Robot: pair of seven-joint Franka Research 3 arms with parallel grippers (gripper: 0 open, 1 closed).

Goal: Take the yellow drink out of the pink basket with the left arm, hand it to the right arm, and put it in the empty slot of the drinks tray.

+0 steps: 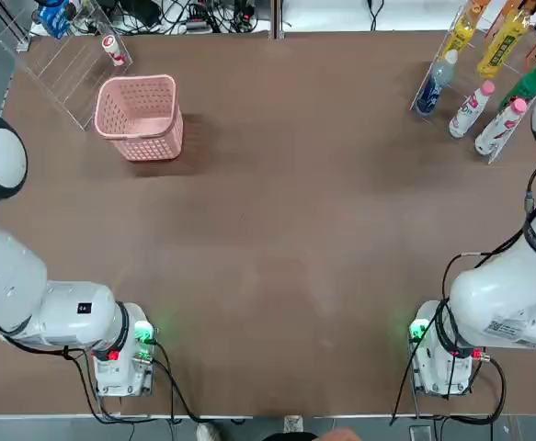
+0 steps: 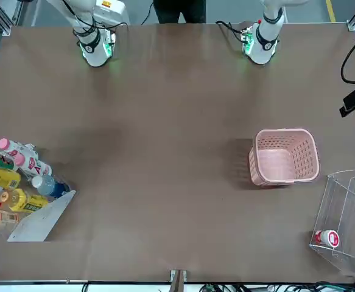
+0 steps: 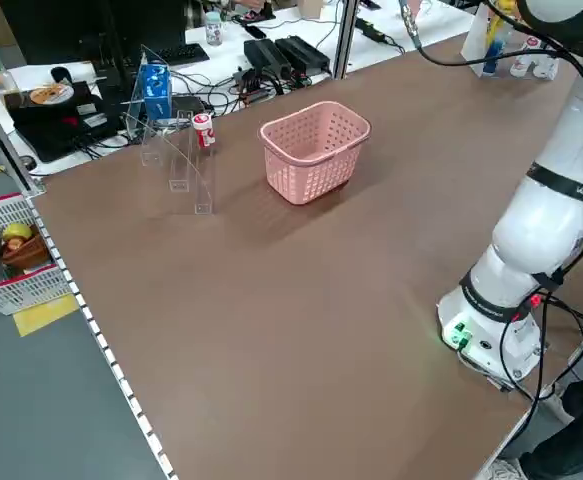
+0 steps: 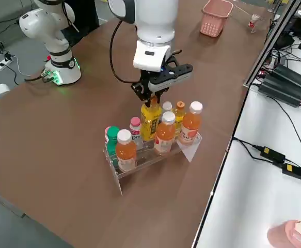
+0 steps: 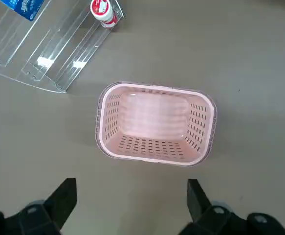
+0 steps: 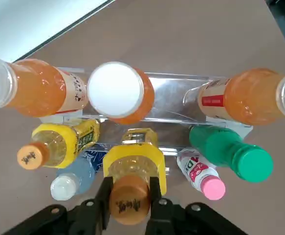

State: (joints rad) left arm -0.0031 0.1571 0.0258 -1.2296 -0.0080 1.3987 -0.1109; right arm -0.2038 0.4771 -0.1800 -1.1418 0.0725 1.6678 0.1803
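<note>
Yellow drink (image 4: 150, 120) upright, cap up, right fingers (image 6: 104, 196) pinching neck over drinks tray (image 4: 155, 153).

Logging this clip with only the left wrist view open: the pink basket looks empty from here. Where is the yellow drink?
Observer: At the far end of the table. The right end effector holds the yellow drink upright over the drinks tray.
Operator: Is it gripped firmly, and is it in a slot?
Observer: The fingers are shut on its neck just below the cap. Its lower part sits among the other bottles in the middle lane, but I cannot tell whether it rests on the tray.
Operator: What stands next to it?
Observer: A green bottle on one side and a smaller yellow bottle on the other.
</note>
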